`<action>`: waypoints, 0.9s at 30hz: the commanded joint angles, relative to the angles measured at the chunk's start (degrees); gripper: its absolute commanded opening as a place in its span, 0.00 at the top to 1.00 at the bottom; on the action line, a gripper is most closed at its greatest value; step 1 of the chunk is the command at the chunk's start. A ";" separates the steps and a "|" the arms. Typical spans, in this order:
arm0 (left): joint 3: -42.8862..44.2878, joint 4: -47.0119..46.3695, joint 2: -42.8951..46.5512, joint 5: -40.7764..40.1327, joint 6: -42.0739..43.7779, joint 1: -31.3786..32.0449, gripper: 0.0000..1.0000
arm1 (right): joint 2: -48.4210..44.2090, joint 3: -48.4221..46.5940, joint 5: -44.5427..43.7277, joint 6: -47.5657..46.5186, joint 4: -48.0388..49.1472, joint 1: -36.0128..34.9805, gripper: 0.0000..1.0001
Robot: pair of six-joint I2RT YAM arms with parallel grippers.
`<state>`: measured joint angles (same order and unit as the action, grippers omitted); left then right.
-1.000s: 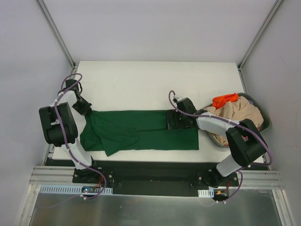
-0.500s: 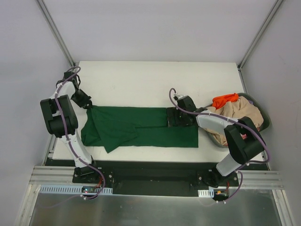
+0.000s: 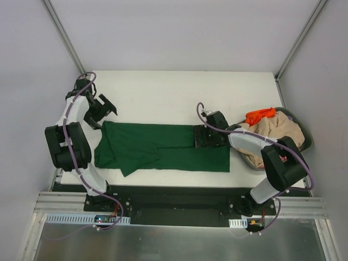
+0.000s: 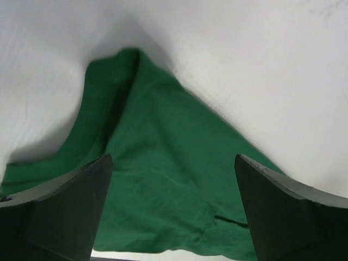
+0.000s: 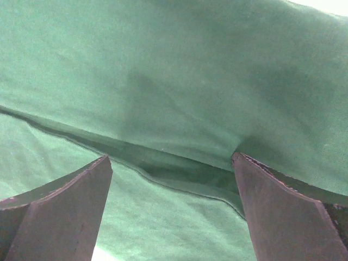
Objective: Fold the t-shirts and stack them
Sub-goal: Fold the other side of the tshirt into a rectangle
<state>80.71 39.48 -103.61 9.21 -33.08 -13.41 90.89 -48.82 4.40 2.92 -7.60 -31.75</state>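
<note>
A dark green t-shirt [image 3: 163,148] lies spread across the near half of the table, long side left to right, with its left part folded over in creases. My left gripper [image 3: 105,115] hovers open just past the shirt's far left corner and holds nothing. In the left wrist view the green t-shirt [image 4: 163,179] lies below the gripper [image 4: 173,159]. My right gripper [image 3: 197,136] rests open on the shirt's right part. In the right wrist view the gripper [image 5: 170,157] straddles a folded edge of the green t-shirt [image 5: 179,81]. A beige t-shirt [image 3: 274,130] and an orange t-shirt [image 3: 259,115] lie bunched in the basket.
A dark round basket [image 3: 306,137] stands at the table's right edge, behind my right arm. White table surface [image 3: 179,95] shows beyond the shirt. Grey walls with metal posts close in the left, right and far sides.
My left gripper has opened, let go of the green shirt's far left corner and drawn back toward the far left. The corner now lies on the table. The right arm has stayed put.
</note>
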 commanded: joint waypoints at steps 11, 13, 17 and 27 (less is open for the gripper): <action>-31.21 -3.08 24.77 -2.89 -4.89 2.60 0.17 | -6.87 4.52 0.34 -0.63 -4.45 -1.65 0.04; -32.01 -4.58 23.73 0.52 -4.28 2.60 0.29 | -7.13 4.87 0.08 -0.63 -4.36 -1.65 0.04; -32.89 -5.47 20.65 0.99 -3.92 2.69 0.43 | -7.48 5.05 -1.33 -0.55 -5.06 -1.65 0.04; -33.34 -5.74 18.63 -0.86 -3.92 2.69 0.69 | -6.78 4.52 -1.86 -0.63 -5.59 -1.74 0.04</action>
<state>47.81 33.67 -84.23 8.88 -36.88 -10.90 85.30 -44.14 3.66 2.72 -11.38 -33.21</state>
